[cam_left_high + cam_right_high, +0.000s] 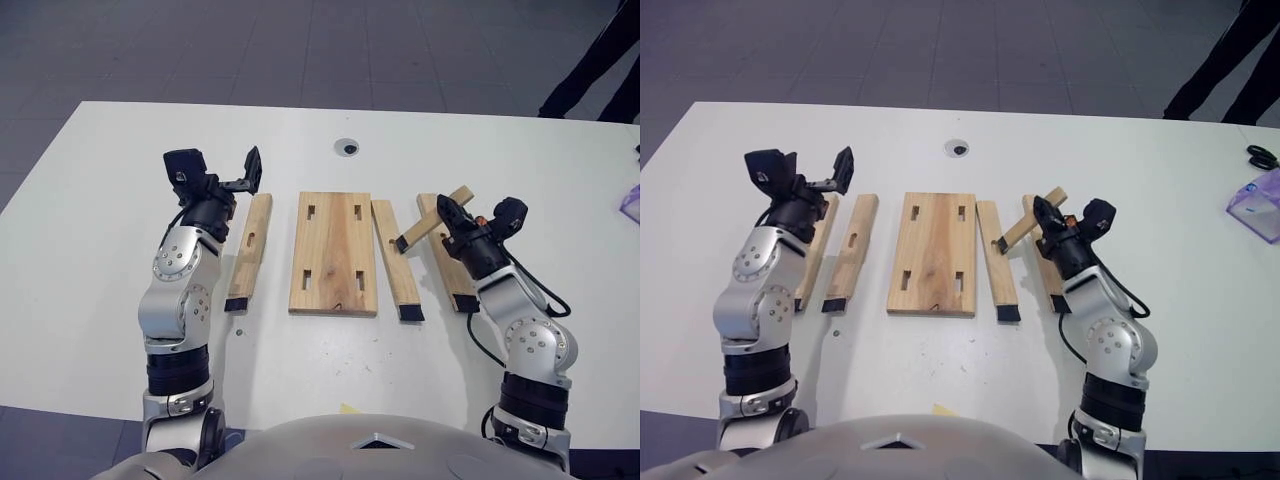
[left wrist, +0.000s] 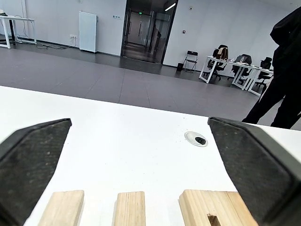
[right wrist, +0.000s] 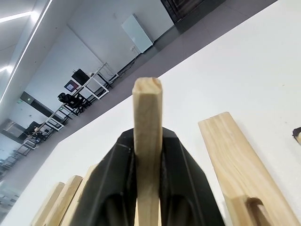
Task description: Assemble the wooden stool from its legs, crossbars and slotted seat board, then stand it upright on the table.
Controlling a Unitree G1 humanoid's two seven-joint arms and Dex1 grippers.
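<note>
right pincer point(image 1: 446, 212) clenched on square pale-wood crossbar point(image 1: 420, 231); left pincer point(image 1: 220, 170) spread wide.

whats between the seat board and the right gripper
One wooden leg lies flat between the seat board and the right gripper, which holds a crossbar; both eye views show it.

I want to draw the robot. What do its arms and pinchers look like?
The left arm and right arm are shiny silver with round joints and black wrists. A black cable loops along the right one. The left gripper and right gripper are black, each with two wedge-shaped fingers.
</note>
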